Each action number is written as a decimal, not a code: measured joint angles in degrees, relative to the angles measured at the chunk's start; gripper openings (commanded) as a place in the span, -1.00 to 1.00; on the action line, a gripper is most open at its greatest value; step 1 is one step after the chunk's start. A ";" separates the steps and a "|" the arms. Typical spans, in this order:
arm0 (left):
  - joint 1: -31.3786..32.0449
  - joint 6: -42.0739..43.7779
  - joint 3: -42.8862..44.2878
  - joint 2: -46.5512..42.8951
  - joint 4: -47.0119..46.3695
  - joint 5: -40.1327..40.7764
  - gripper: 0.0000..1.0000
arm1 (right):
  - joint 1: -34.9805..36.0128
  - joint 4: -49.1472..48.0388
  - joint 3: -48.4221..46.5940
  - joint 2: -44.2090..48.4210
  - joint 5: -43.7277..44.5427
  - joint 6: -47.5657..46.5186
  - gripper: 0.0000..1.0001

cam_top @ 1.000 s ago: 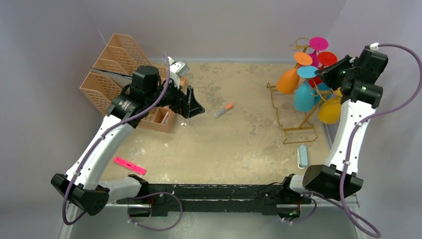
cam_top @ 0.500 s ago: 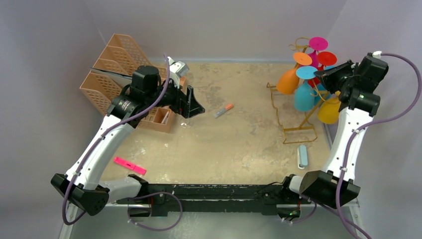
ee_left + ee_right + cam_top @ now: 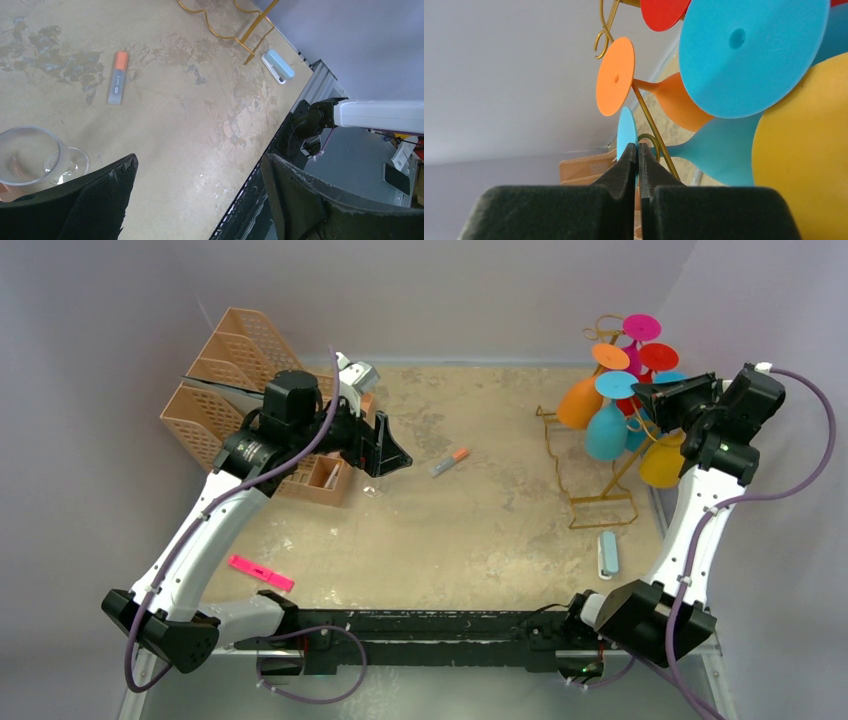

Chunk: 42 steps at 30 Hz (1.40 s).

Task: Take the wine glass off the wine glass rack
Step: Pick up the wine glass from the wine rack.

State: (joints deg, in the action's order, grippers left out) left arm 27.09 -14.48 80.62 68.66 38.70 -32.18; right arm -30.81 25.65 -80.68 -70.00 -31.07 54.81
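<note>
Reckoning the blue wine glass (image 3: pixel 607 435), hung bowl-down on the rack (image 3: pixel 600 499) far right, light and slick, best pinched at its stem, with right claw (image 3: pixel 638 147) clenched by its foot, left claw (image 3: pixel 199 160) released.

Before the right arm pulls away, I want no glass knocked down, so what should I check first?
1. The right jaws shut: ok, tips pressed together.
2. Grip on a glass: ok; the tips pinch the rim of the blue foot, seen between them.
3. Glasses hung on the wine glass rack: ok; orange glass and yellow glass hang there.
4. Gap between yellow glass and right arm: cannot tell; they look very close.
5. The left jaws out of the way: ok, open, empty, far across the table.
</note>
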 measured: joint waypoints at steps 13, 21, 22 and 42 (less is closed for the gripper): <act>0.00 -0.15 0.28 0.00 -0.04 -0.61 0.85 | -0.79 -2.40 0.57 0.44 -4.24 3.13 -1.00; 0.00 -0.20 0.28 0.00 -0.07 -0.63 0.89 | -0.76 -2.71 0.57 1.05 -7.78 3.67 -1.00; 0.00 -0.44 0.28 0.00 -0.09 -0.66 0.91 | -0.76 -2.71 0.57 1.03 -8.41 3.65 -1.00; 0.00 -3.80 0.28 -0.11 -3.21 -3.61 0.97 | -0.31 -1.14 -5.25 1.36 -24.26 -2.86 -1.00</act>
State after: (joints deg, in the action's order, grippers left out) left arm 27.09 -18.28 80.90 68.55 35.48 -35.79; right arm -31.11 24.51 -85.93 -68.64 -55.33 51.94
